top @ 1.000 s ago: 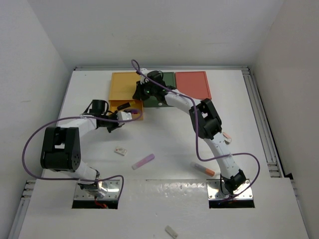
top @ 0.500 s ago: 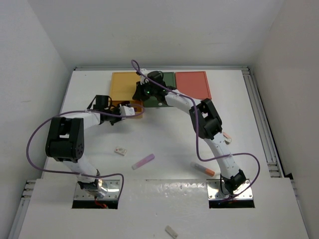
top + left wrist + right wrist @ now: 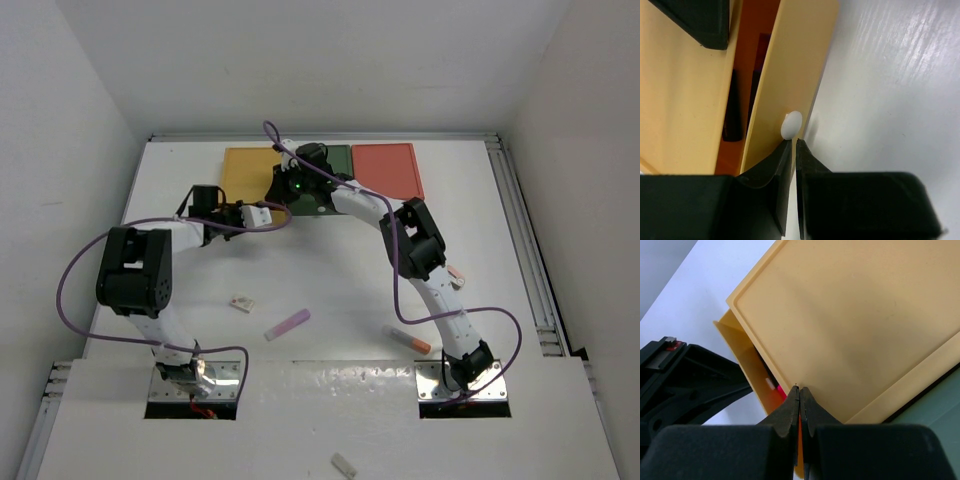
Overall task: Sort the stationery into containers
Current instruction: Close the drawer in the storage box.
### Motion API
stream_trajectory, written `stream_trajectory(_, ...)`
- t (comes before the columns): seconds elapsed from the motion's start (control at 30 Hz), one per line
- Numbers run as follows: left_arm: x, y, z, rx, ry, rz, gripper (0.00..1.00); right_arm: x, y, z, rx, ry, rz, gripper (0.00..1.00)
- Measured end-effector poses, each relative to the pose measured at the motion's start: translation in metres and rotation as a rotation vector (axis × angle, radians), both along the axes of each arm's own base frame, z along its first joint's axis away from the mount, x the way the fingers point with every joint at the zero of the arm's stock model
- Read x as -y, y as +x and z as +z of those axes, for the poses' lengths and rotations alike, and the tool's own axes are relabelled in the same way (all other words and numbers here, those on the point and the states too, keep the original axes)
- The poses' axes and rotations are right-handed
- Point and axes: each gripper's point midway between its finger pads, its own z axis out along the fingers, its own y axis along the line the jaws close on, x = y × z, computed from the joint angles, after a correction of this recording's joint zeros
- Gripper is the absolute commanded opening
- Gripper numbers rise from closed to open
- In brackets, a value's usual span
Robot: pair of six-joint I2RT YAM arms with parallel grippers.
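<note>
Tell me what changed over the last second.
The left gripper moved forward and pushed the drawer of the mustard yellow box inward; it is now nearly closed. The right gripper stayed shut, pressed on that box's top. The lilac stick, eraser and orange-tipped tube stayed put.

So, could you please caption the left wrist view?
Left tool, shut, tips at the white knob of the part-open mustard drawer.
</note>
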Motion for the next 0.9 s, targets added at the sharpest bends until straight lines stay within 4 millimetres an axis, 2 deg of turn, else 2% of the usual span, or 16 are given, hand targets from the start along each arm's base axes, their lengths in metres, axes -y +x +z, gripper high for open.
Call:
stream_trajectory(0.47, 0.0, 0.018, -0.003, 0.067, 0.031, -0.009, 0.18, 0.0, -0.001, 0.0, -0.001, 0.002, 0.003, 0.0)
stream_trajectory(0.6, 0.001, 0.019, -0.004, 0.077, 0.048, -0.015, 0.21, 0.0, -0.001, -0.001, -0.001, 0.002, 0.004, 0.0)
stream_trajectory(0.7, 0.001, 0.02, -0.004, 0.081, 0.055, -0.018, 0.28, 0.0, -0.001, 0.0, 0.0, 0.004, 0.004, 0.0)
stream_trajectory(0.77, 0.002, 0.018, -0.005, 0.074, 0.057, -0.021, 0.38, 0.0, -0.001, 0.0, 0.0, 0.005, 0.003, 0.13)
stream_trajectory(0.83, 0.002, 0.016, -0.003, 0.071, 0.058, -0.025, 0.41, 0.0, -0.003, 0.001, -0.001, 0.01, 0.008, 0.23)
stream_trajectory(0.9, 0.004, 0.012, 0.006, 0.077, 0.056, -0.031, 0.42, -0.001, -0.006, 0.004, -0.003, 0.014, 0.013, 0.25)
